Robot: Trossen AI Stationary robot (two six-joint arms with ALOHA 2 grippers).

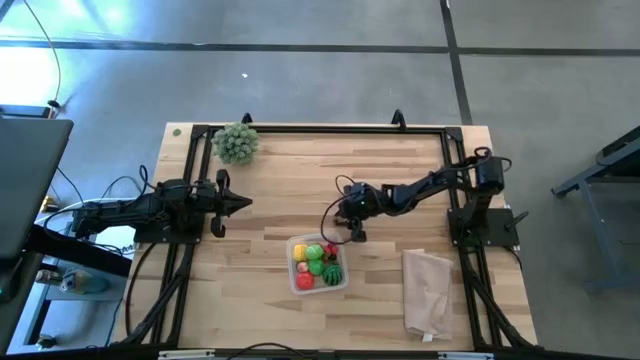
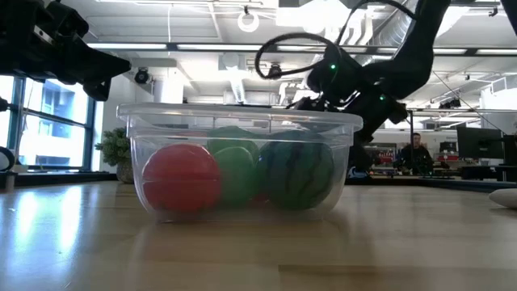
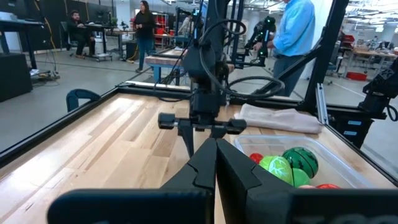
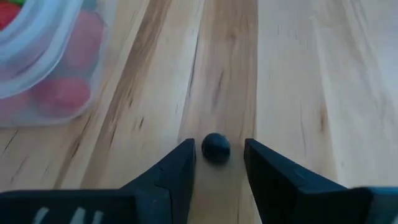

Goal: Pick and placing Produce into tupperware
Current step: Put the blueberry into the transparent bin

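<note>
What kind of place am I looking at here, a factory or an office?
Probably a robotics lab or workshop in a big open hall: a black-framed wooden worktable carries two dark robot arms, people sit and stand at desks behind, and exposed ducts run overhead.

No text, label, brand, number or sign can be read in any of the views. The tupperware [image 1: 318, 263] bears no legible print on its clear walls, and the produce [image 1: 317, 262] inside it is unmarked. The pale bag [image 1: 427, 289] lying beside the tupperware carries no lettering that can be made out. Anything on the equipment and benches in the room beyond the table [image 1: 290, 185] is too small to read.
</note>
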